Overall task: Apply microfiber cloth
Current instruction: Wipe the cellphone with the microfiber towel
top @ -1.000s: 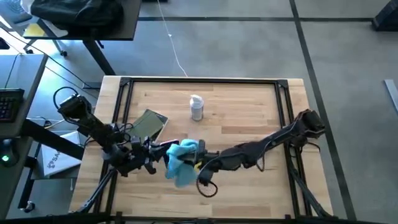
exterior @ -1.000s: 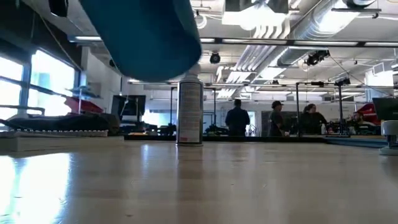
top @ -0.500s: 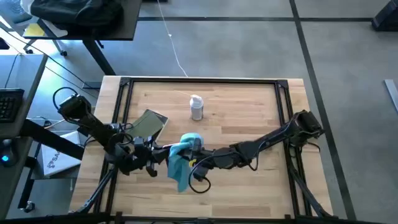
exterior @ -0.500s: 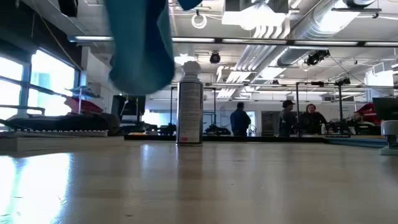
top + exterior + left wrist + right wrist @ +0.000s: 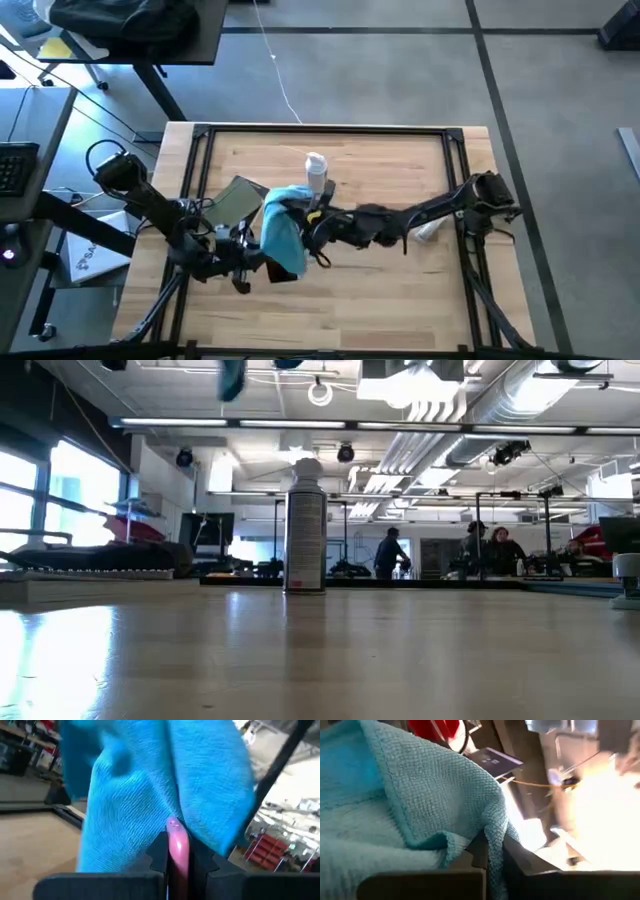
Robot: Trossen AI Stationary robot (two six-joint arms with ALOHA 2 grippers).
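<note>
With my right gripper [image 5: 312,222] pinched on the cloth [image 5: 283,232] beside the spray can [image 5: 316,172] and my left gripper [image 5: 268,262] clamped on something pink, I judge a swing could topple that can.

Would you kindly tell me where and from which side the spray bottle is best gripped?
Its straight body below the white cap: the spray bottle stands upright, so level fingers likely span it. Approach from the right arm's side; the microfiber cloth, pinched in the right gripper, hangs near its other side, by the left gripper's pink item.
</note>
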